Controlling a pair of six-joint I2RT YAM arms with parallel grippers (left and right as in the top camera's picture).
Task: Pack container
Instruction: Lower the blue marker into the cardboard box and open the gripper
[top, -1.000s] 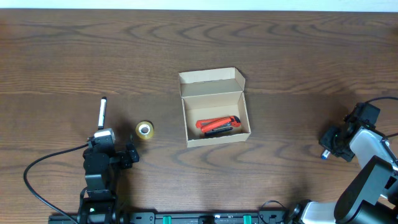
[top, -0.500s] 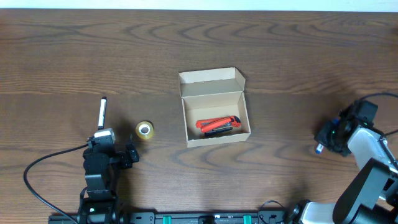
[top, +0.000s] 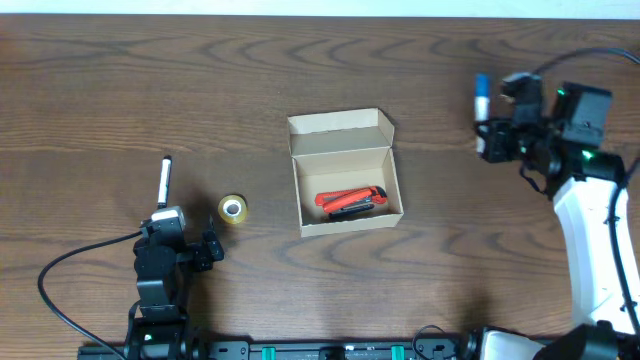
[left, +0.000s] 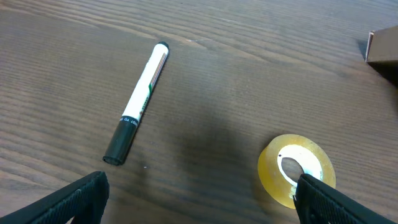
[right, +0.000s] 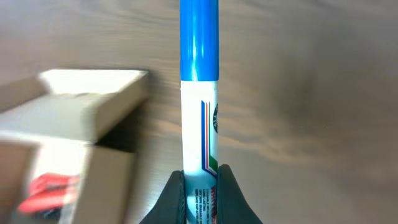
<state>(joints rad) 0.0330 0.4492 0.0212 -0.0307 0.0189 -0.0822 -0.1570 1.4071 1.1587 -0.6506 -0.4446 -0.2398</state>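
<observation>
The tan cardboard container (top: 345, 170) stands open at the table's middle, its flap lid up at the back, a red and black tool (top: 350, 202) inside. It also shows blurred at the left of the right wrist view (right: 68, 124). My right gripper (top: 492, 140) is raised to the right of the container and shut on a white marker with a blue cap (right: 199, 93), which also shows in the overhead view (top: 481, 95). My left gripper (left: 199, 196) is open and empty, low at the front left. A black-capped marker (left: 137, 127) and a roll of tape (left: 297, 168) lie before it.
In the overhead view the black-capped marker (top: 165, 178) and the tape roll (top: 232, 209) lie left of the container. A black cable (top: 70, 265) loops at the front left. The table's far edge (top: 320, 14) runs along the top.
My right arm has lifted from the table's right edge and swung up and toward the container, carrying the blue-capped marker. The left arm, container, tape and black-capped marker have not moved.
</observation>
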